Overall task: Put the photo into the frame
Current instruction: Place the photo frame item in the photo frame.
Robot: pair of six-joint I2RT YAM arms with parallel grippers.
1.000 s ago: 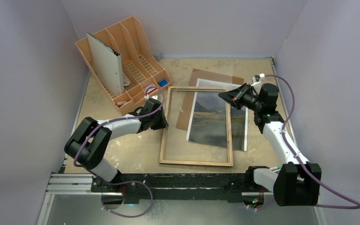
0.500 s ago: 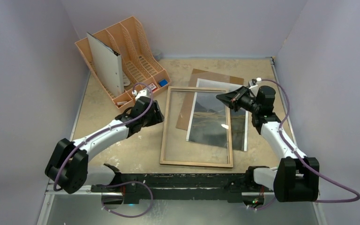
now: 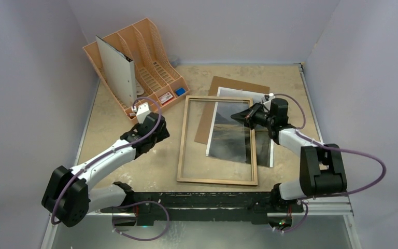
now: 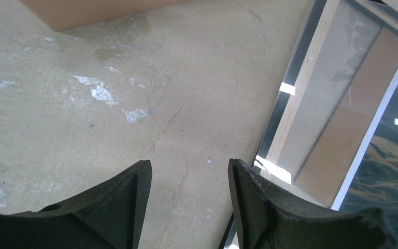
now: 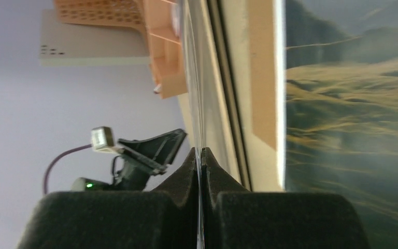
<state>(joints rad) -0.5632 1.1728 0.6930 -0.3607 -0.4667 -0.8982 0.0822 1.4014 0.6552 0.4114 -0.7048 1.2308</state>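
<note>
The frame (image 3: 182,145), light wood face up, lies flat mid-table. The photo (image 3: 264,142) of dark mountains lies face up on the table, mostly under the frame's right half, its right strip sticking out. My right gripper (image 3: 234,116) reaches over the frame's upper right and is shut on the edge of a thin clear pane (image 5: 194,78), seen edge-on in the right wrist view (image 5: 200,151). My left gripper (image 3: 160,136) hangs open over bare table (image 4: 189,168), just left of the frame's left rim (image 4: 300,88), with nothing between its fingers.
A plain brown backing board (image 3: 233,84) lies under the photo's far end. An orange desk organizer (image 3: 150,52) with a white board (image 3: 116,70) in it stands at the back left. Purple walls close in the left, back and right.
My left gripper has opened and drawn back left from the frame's rim. My right gripper has moved left and down over the frame, still shut.
</note>
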